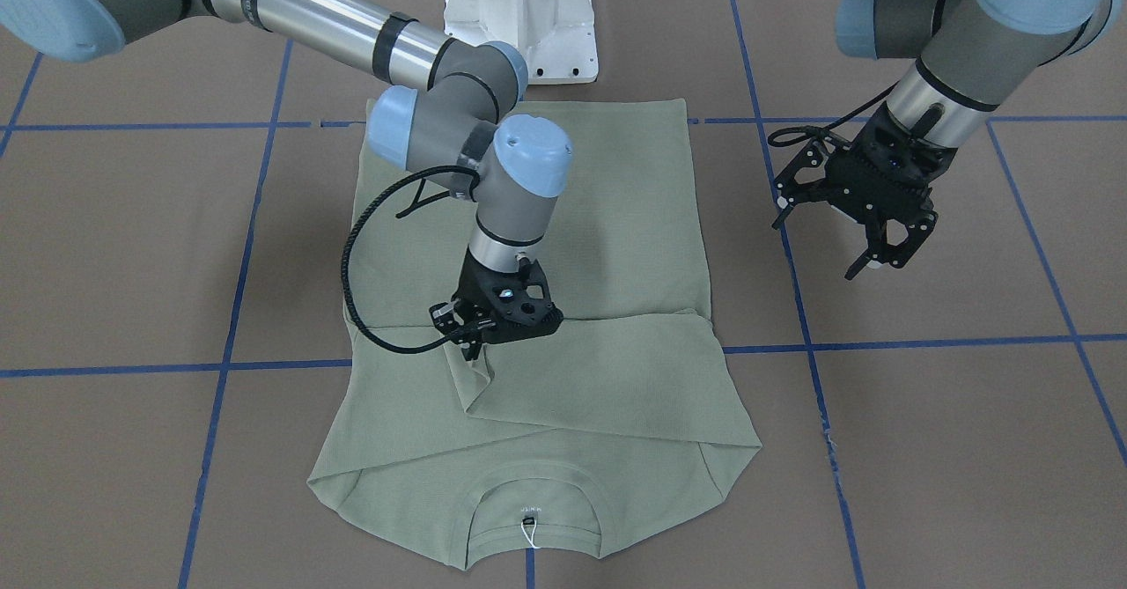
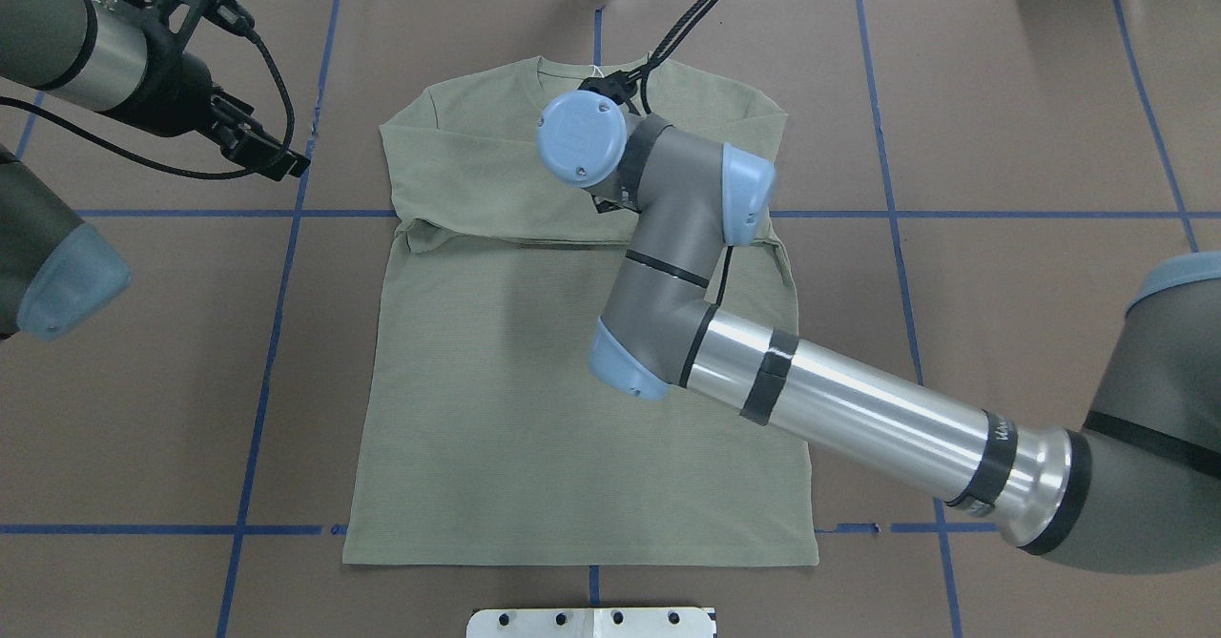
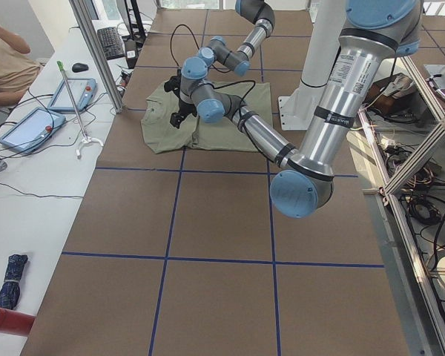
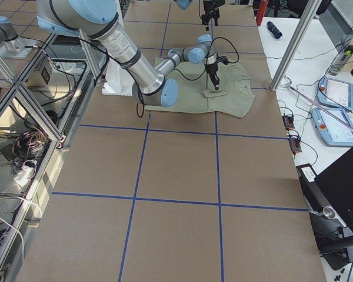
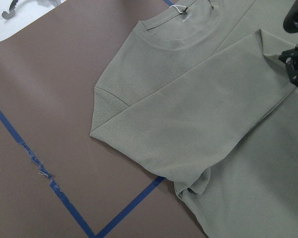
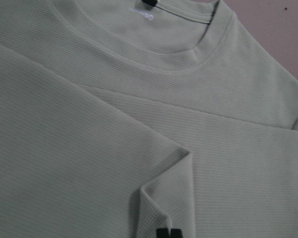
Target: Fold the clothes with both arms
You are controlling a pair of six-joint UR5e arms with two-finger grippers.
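**Worktop layout.** One sage-green shirt [image 1: 616, 219] lies flat on the brown worktop [image 1: 132, 246], centred in front of one white base pedestal [image 1: 519, 17]. The hem is nearest the pedestal and the ribbed neckline [image 1: 537, 492] is farthest from it. One white tag loop [image 1: 528, 532] shows inside the collar. Blue tape lines [image 1: 924, 341] divide the worktop into a grid, and the shirt lies across several of them.

**Shirt condition.** Both sleeves are folded across the chest, one over the other, lying flat on the body panel. The top sleeve's cuff end is raised into a small peak.

**Arms: two.**
- The right arm [image 2: 858, 409] reaches out over the shirt body. The right hand [image 1: 475, 342] points down at the chest area. In the right wrist view its two black fingertips [image 6: 166, 233] are together, clamped on the raised cuff end of the top sleeve.
- The left arm [image 1: 968, 52] is held off to the side of the shirt. The left hand [image 1: 823, 241] hangs above bare worktop, clear of the cloth, with its two fingers spread apart and nothing between them.
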